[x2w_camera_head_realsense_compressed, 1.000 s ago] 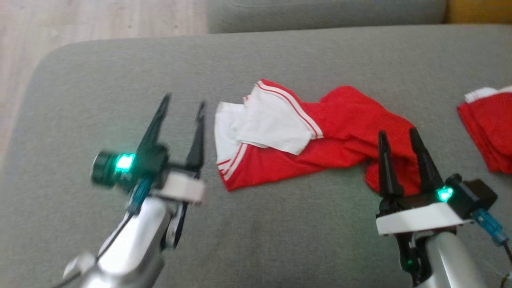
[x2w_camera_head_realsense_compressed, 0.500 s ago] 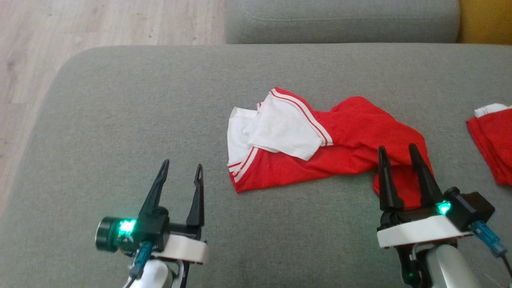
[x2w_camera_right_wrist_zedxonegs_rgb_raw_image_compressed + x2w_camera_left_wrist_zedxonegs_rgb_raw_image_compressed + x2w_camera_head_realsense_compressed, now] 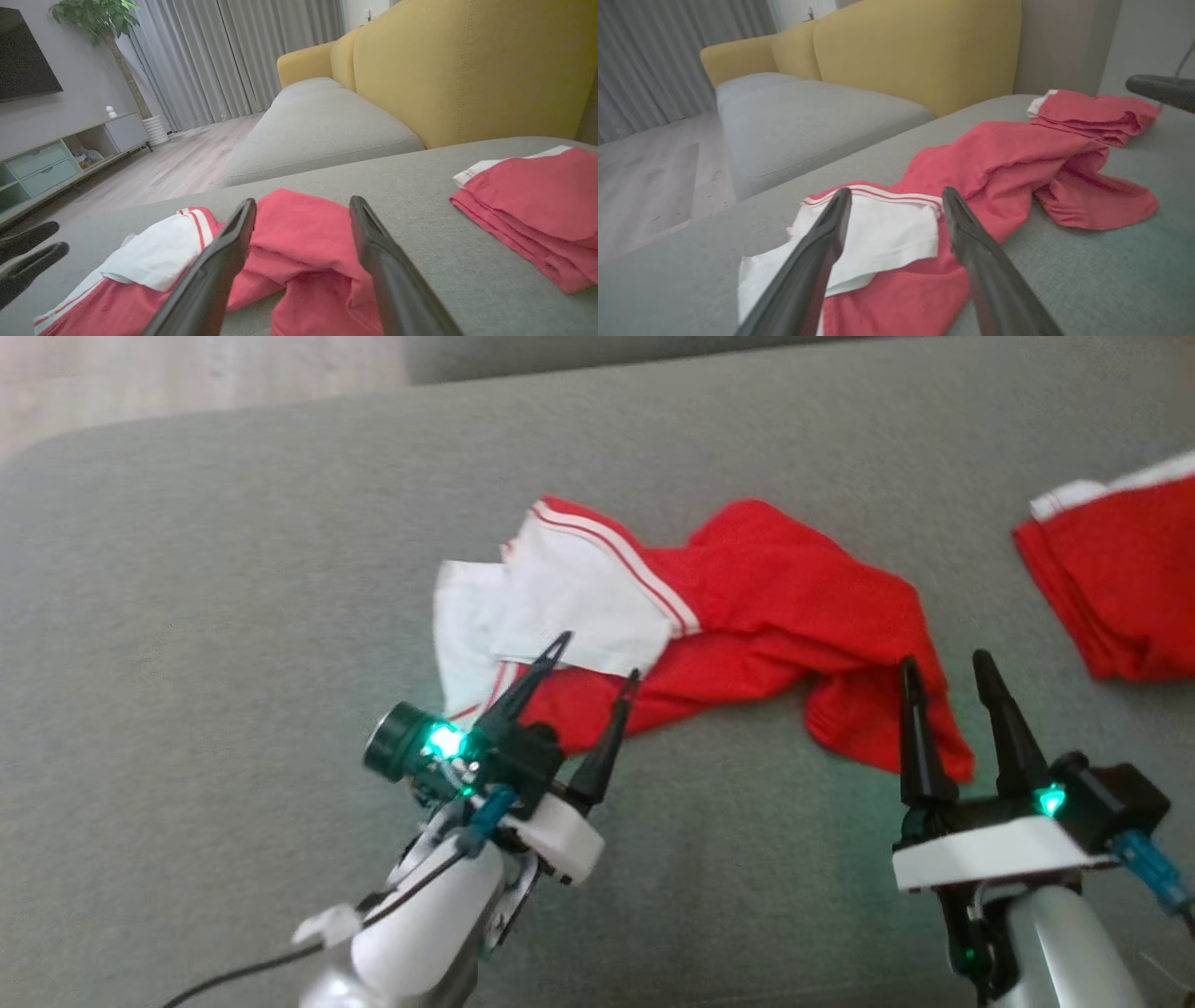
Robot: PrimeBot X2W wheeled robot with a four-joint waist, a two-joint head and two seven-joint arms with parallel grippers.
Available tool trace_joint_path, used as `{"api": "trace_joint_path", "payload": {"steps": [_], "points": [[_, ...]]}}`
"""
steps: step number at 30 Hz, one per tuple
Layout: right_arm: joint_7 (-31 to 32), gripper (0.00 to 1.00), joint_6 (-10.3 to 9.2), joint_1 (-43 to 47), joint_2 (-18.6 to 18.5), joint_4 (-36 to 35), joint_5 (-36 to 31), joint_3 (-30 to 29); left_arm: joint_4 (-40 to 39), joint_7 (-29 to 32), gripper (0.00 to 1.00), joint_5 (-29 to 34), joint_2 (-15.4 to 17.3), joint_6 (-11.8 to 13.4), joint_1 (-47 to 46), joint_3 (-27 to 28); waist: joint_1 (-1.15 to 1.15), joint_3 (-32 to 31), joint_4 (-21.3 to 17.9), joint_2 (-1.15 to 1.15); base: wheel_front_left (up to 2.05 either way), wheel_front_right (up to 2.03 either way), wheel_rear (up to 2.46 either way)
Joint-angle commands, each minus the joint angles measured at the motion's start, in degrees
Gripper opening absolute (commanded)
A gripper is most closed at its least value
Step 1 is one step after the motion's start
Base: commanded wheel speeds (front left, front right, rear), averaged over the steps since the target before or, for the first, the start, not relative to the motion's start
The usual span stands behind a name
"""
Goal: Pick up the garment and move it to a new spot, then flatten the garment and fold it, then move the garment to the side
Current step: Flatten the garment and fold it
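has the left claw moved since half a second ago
Yes. The left claw has moved right and forward toward the garment: earlier it sat clear of the white end, now it reaches over it.

fingers (image 3: 918,737): long, black, tapered
wrist plates (image 3: 980,861): white
forearms (image 3: 425,933): glossy silver-white
camera (image 3: 397,753): black, green light
connector (image 3: 1150,875): blue
cable (image 3: 233,978): black

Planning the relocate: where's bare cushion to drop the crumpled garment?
Widest: cushion left of the crumpled garment, out to its rounded edge. Also the near strip between left tool and right tool. Crowded: right, narrow gap to the folded garment.
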Motion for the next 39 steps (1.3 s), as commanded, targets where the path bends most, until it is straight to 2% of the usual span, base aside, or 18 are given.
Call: {"api": "trace_joint_path", "payload": {"steps": [1, 6, 11, 22, 23, 24, 25, 26, 36, 39], "points": [[-0.3, 1.00, 0.37, -2.5, -0.2, -1.7, 0.4, 1.2, -0.6, 0.1, 1.00, 0.6, 0.3, -0.2, -2.6, 1.3, -0.01, 2.3, -2.6, 0.00, 0.00, 0.00, 0.00], [-0.6, 1.00, 0.37, -3.6, -0.2, -0.9, 1.4, 1.5, 6.4, 2.3, 1.00, 2.0, -0.8, -0.8, -6.3, -0.9, -0.01, 4.1, -6.2, 0.00, 0.00, 0.00, 0.00], [-0.8, 1.00, 0.37, -4.1, -0.2, 0.4, 2.4, 2.3, 12.6, 2.3, 1.00, 2.3, -1.3, 1.3, -8.9, -0.5, -0.01, 4.8, -8.8, 0.00, 0.00, 0.00, 0.00], [-0.9, 1.00, 0.37, -4.5, -0.2, 0.9, 3.4, 2.8, 20.6, -0.7, 1.00, 0.8, -2.0, 2.8, -11.1, 0.3, -0.01, 4.4, -10.6, 0.00, 0.00, 0.00, 0.00], [-0.9, 1.00, 0.37, -4.5, -0.2, 0.9, 3.4, 2.8, 21.0, -0.9, 0.89, 0.6, -2.0, 2.7, -11.2, 0.2, -0.01, 4.3, -10.6, 0.00, 0.00, 0.00, 0.00], [-0.9, 1.00, 0.37, -4.4, -0.2, 0.9, 3.4, 2.8, 21.4, -1.1, 0.47, 0.4, -2.1, 2.6, -11.3, 0.2, -0.01, 4.3, -10.6, 0.00, 0.00, 0.00, 0.00], [-0.9, 1.00, 0.37, -4.4, -0.2, 0.9, 3.4, 2.8, 21.8, -1.4, 0.27, 0.3, -2.1, 2.5, -11.5, 0.1, -0.01, 4.2, -10.5, 0.00, 0.00, 0.00, 0.00], [-0.9, 1.00, 0.37, -4.3, -0.2, 0.9, 3.3, 2.9, 22.2, -1.6, 0.00, 0.1, -2.2, 2.4, -11.6, 0.1, -0.01, 4.1, -10.5, 0.00, 0.00, 0.00, 0.00], [-0.9, 1.00, 0.37, -3.5, -0.2, 1.5, 2.9, 3.5, 22.8, -4.1, 0.00, -1.9, -2.5, 2.5, -12.2, 0.6, -0.01, 2.1, -9.7, 0.00, 0.00, 0.00, 0.00], [-0.9, 1.00, 0.37, -3.5, -0.2, 1.8, 3.0, 4.0, 22.0, -4.5, 0.00, -2.2, -1.4, 2.8, -14.0, 1.6, -0.01, 1.2, -9.9, 0.00, 0.00, 0.00, 0.00]]}}
